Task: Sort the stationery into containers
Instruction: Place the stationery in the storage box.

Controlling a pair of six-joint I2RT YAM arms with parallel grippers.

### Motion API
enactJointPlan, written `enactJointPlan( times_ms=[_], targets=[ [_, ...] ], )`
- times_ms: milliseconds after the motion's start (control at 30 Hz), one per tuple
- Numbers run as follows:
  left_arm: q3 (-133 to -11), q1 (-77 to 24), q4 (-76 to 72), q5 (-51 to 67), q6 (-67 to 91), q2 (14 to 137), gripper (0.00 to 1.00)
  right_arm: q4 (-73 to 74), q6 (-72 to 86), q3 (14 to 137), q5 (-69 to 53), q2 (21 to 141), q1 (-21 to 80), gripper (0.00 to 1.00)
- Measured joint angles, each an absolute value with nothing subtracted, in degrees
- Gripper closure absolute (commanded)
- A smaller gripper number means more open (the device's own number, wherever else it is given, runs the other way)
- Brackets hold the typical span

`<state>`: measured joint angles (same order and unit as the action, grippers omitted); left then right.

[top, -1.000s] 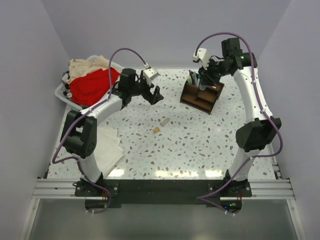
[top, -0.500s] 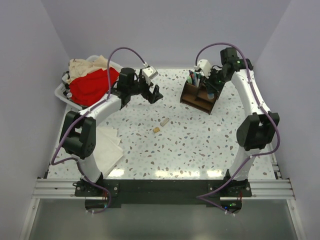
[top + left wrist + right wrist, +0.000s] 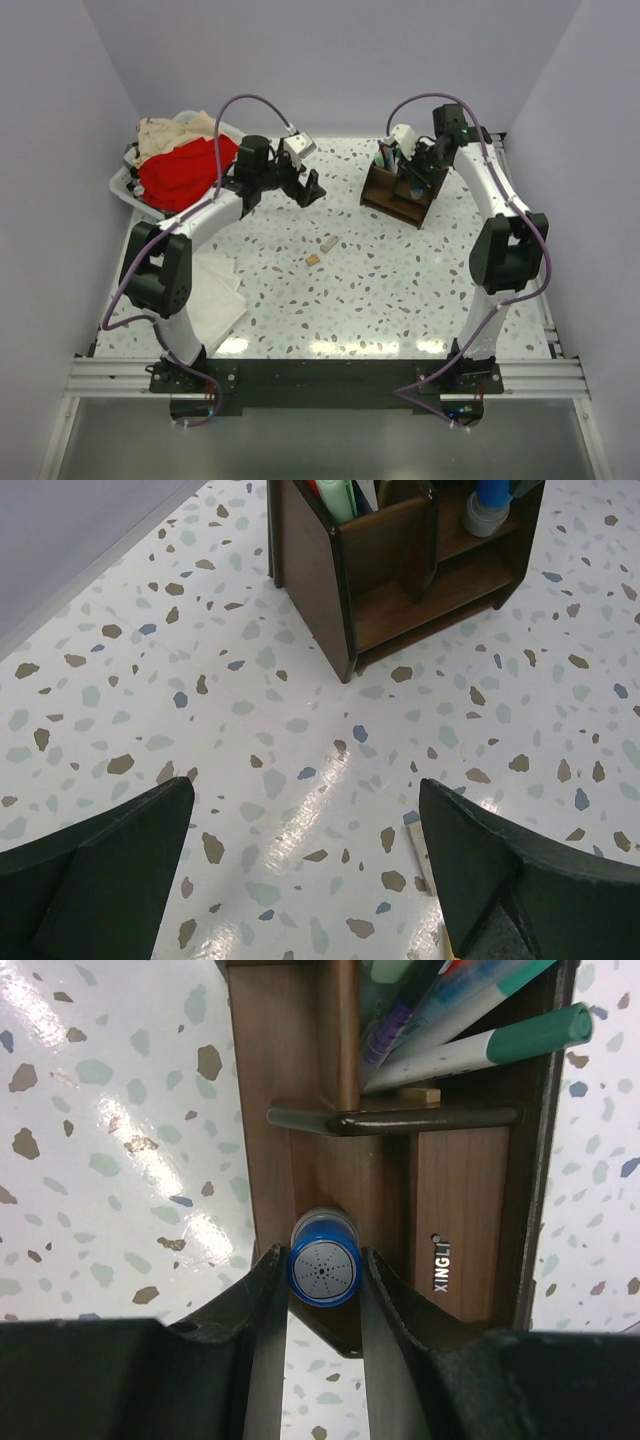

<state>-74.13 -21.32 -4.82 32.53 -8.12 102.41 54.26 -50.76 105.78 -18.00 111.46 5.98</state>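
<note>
The dark brown organizer [image 3: 398, 198] stands at the back right and also shows in the left wrist view [image 3: 390, 590]. Several pens [image 3: 480, 1045] stand in its tall compartments. My right gripper [image 3: 420, 170] hangs over the organizer's low compartment [image 3: 460, 1210], shut on the grey-blue stub [image 3: 323, 1270], whose lower end sits inside; the stub also shows in the left wrist view [image 3: 488, 502]. My left gripper [image 3: 310, 190] is open and empty above the table left of the organizer [image 3: 305, 830]. Two tan erasers [image 3: 328, 242] [image 3: 313, 260] lie mid-table; one peeks beside my left finger [image 3: 420, 845].
A white basket [image 3: 122, 186] with red and beige clothes stands at the back left. A white folded cloth [image 3: 215, 295] lies near the left arm's base. A purple wall borders the table's far edge.
My right gripper has moved down from above the organizer's right side into its low compartment with the stub. The left arm has barely moved.
</note>
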Motion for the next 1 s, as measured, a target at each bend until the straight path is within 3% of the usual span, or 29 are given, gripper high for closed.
enactJointPlan(
  times_ms=[367,533,800,833,1000],
  targets=[
    [-74.19,-21.32,-4.84,32.53,-8.08,102.52,0.0,46.39,-48.84,101.36,-17.43,110.06,5.93,1.0],
    [-74.26,-21.32,-4.84,32.53,-8.08,102.74,0.0,44.82,-47.55,100.99,-17.37,110.06,5.67,0.73],
    [-74.26,-21.32,-4.84,32.58,-8.08,102.91,0.0,43.86,-45.3,100.64,-17.23,109.95,4.73,0.58],
    [-74.26,-21.32,-4.89,32.6,-8.08,102.96,0.0,43.83,-45.15,100.49,-17.02,109.84,4.6,0.52],
    [-74.26,-21.32,-4.97,32.71,-8.08,102.98,0.0,43.92,-44.31,99.53,-15.94,109.73,3.97,0.46]
  ],
)
